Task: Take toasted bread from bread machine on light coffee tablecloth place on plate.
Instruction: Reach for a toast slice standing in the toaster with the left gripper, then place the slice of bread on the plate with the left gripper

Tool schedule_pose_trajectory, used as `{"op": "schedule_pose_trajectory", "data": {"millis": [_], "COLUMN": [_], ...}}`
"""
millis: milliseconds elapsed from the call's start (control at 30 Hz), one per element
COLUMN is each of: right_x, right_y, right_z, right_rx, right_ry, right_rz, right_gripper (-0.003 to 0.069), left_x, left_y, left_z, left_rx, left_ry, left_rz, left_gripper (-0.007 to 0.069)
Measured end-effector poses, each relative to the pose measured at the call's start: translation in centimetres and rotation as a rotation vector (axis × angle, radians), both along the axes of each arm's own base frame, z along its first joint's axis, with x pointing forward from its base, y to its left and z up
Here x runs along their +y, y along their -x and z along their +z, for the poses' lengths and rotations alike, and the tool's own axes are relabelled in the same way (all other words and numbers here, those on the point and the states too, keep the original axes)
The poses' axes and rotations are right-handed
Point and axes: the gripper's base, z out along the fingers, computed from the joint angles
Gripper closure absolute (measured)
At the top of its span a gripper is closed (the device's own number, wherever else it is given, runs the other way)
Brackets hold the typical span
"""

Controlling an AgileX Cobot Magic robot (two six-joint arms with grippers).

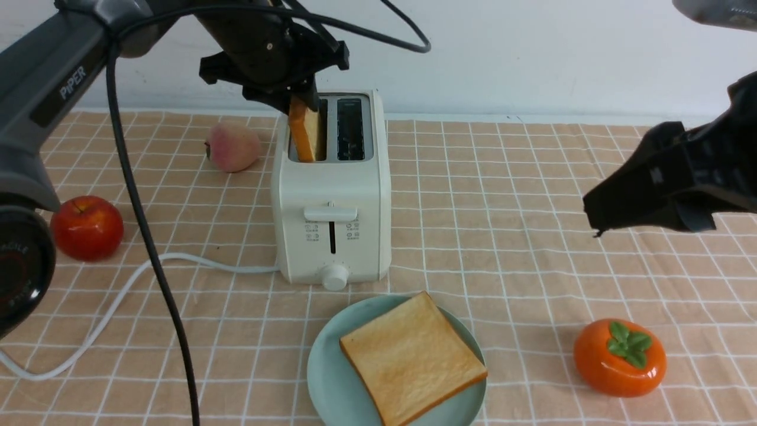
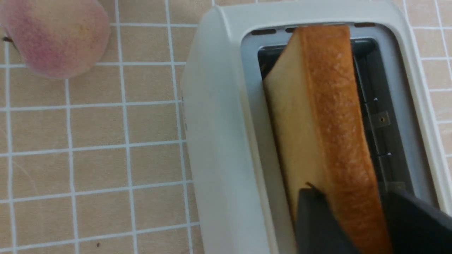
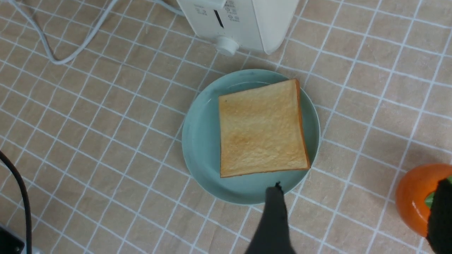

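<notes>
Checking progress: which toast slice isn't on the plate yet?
The upright slice in the toaster's left slot, clamped by the left gripper. The other slice lies flat on the mint-blue plate.

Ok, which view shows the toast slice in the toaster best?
Left wrist view: the toast slice shows large, right of centre, leaning in the toaster slot, left claw pinching its crust end. The front view shows it small, its top under the claw. The right wrist view shows only the toaster's front.

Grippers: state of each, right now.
Left gripper: closed on the toast standing in the toaster.
Right gripper: open, holding nothing.
</notes>
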Motion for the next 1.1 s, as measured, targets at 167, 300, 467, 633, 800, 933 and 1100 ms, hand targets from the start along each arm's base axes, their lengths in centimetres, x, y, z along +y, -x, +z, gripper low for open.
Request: {"op": "schedule_pose_trajectory", "data": {"millis": [167,300,467,633,800,933,1100], "right_x": [0.0,-0.1,-0.2,-0.3,-0.4,-0.4,-0.5], "right_y": [0.0,0.0,0.0,0.1,0.3,0.4,0.6], "right_z": [0.0,0.0,-0.1,-0.1,0.0,0.0,0.0], "right_rx": [0.001,-0.003,-0.003,-0.002,-0.002,0.004,0.012], "right_ry": [0.000,0.011,0.032,0.038,0.038,0.042,0.047], "right_rz": [0.000,-0.002,-0.005,-0.003,-0.002,0.001,0.004], "right_gripper": [0.0117,0.0117,0.0117,0.0117,0.0117,0.0117,0.0117], "left_x": [1.0,3.0,5.0,4.4,1.2,-0.5,-0.5], "left_y": [1.7,6.7,14.3,18.2,18.7,18.0,17.6], "left_z": [3.5,11.0,17.5,17.7,10.8,2.3,-5.3], "left_rx": [-0.074,-0.224,-0.329,-0.288,-0.019,0.141,0.108], "left_ry": [0.009,0.019,0.005,0.116,0.338,0.529,0.655], "left_rz": [0.013,0.017,-0.058,-0.199,-0.488,-0.556,-0.391], "left_gripper": [0.0573,0.0572,0.0572,0.0572,0.0572,0.0572,0.0572]}}
